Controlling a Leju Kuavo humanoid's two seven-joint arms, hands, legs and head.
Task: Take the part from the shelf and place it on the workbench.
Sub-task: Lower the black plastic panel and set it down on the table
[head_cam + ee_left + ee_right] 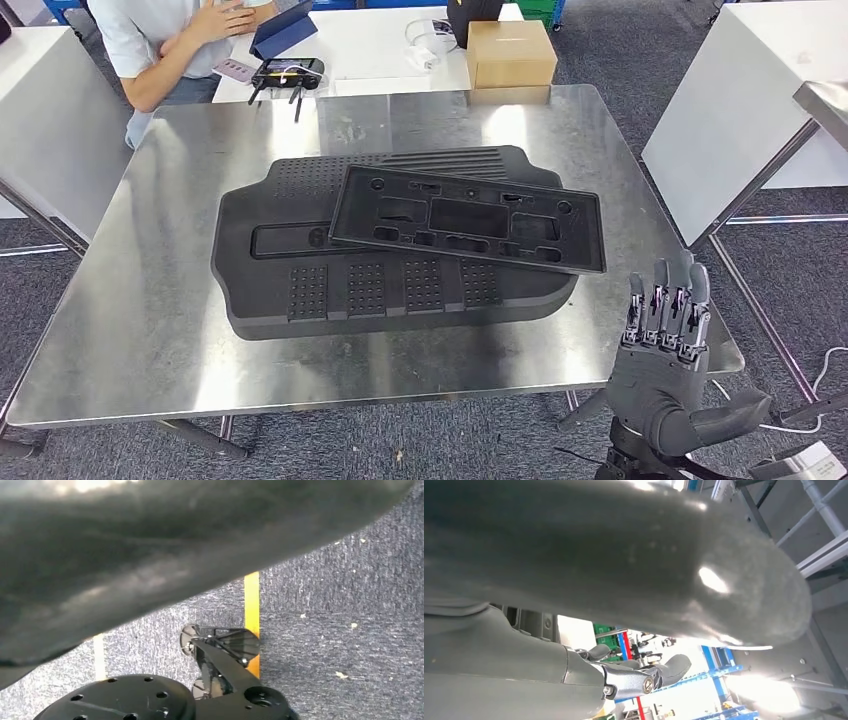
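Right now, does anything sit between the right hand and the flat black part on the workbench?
Nothing visible. The right hand hovers off the workbench corner; the flat black part lies on the large black panel.

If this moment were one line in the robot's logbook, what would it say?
stage: parts on workbench | flat tray atop large black part | right hand open, beside table

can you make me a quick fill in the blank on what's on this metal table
1. The flat black rectangular tray lies on top of the larger black ribbed ____.
2. Both rest on the shiny ____ workbench.
3. The brown ____ box sits at the far edge.
4. The right hand holds ____.

Missing: mat; steel; cardboard; nothing
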